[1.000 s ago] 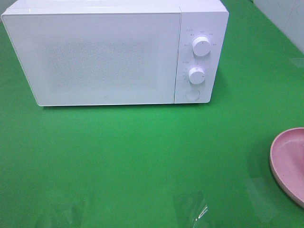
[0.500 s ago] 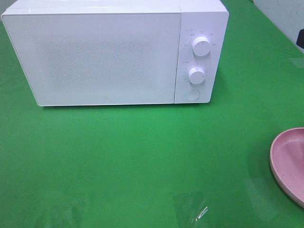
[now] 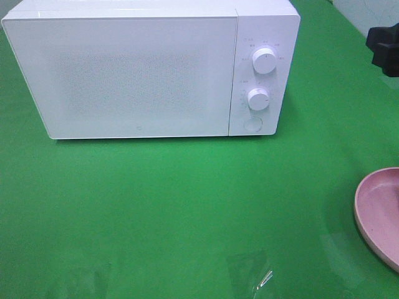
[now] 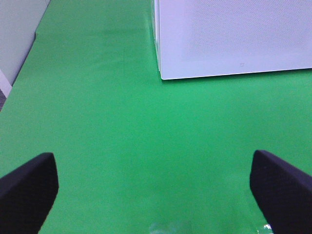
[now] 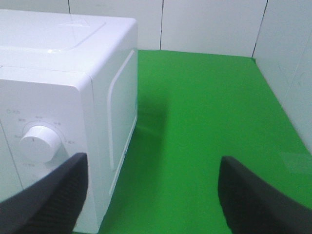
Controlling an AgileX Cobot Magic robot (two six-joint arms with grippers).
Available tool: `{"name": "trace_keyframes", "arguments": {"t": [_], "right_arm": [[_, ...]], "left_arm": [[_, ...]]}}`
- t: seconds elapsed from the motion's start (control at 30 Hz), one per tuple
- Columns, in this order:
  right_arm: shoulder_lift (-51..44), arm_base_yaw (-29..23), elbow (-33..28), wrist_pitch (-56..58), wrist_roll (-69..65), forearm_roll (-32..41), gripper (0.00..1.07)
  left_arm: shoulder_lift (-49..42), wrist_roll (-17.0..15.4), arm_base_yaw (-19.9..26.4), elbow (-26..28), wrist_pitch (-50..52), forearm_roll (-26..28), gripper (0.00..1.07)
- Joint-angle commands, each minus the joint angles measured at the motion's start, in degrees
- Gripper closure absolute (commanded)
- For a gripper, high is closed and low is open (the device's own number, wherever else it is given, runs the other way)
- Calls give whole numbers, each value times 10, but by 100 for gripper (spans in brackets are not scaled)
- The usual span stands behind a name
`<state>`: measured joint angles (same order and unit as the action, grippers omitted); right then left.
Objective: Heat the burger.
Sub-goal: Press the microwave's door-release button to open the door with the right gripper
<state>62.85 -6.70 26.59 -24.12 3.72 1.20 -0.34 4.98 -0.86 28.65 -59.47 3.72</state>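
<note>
The burger is out of view in every frame. A white microwave stands at the back of the green table with its door shut; its two knobs are on the right panel. My left gripper is open over bare green cloth in front of the microwave's left corner, with nothing between its dark fingers. My right gripper is open and empty beside the microwave's right side, near the upper knob. A dark part of my right arm shows at the right edge.
A pink shallow plate lies at the right edge of the table, and what shows of it holds nothing. A shiny patch of clear film sits on the cloth near the front. White tiled walls close off the back and right.
My right arm has come into the exterior view at the upper right edge, moving left toward the microwave. The microwave and the plate have not moved.
</note>
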Motion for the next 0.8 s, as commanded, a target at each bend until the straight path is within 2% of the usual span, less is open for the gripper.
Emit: {"name": "trace_keyframes", "arguments": {"t": [0.03, 0.17, 0.2, 0.3, 0.37, 0.4, 0.43, 0.53, 0.57, 0.6, 0.67, 0.77, 0.8], "right_arm": [[25, -3, -29, -106, 38, 58, 35], [41, -28, -45, -145, 77, 112, 35], [56, -54, -53, -170, 109, 152, 35], [73, -81, -58, -193, 136, 186, 35], [103, -124, -62, -240, 158, 238, 35], [103, -124, -62, -240, 158, 238, 35], [124, -154, -62, -266, 167, 265, 35], [141, -180, -62, -292, 179, 288, 35], [161, -210, -62, -321, 185, 317, 35], [161, -210, -62, -321, 185, 317, 35], [195, -263, -62, -370, 187, 376, 35], [202, -273, -62, -380, 187, 390, 35], [219, -303, -62, -406, 187, 421, 35]], "left_arm": [[-1, 0, 0, -1, 1, 3, 7], [-1, 0, 0, -1, 1, 3, 7], [-1, 0, 0, -1, 1, 3, 7], [-1, 0, 0, -1, 1, 3, 7], [-1, 0, 0, -1, 1, 3, 7], [-1, 0, 0, -1, 1, 3, 7], [-1, 0, 0, -1, 1, 3, 7], [-1, 0, 0, -1, 1, 3, 7], [-1, 0, 0, -1, 1, 3, 7], [-1, 0, 0, -1, 1, 3, 7], [-1, 0, 0, -1, 1, 3, 7], [-1, 0, 0, -1, 1, 3, 7], [-1, 0, 0, -1, 1, 3, 7]]}}
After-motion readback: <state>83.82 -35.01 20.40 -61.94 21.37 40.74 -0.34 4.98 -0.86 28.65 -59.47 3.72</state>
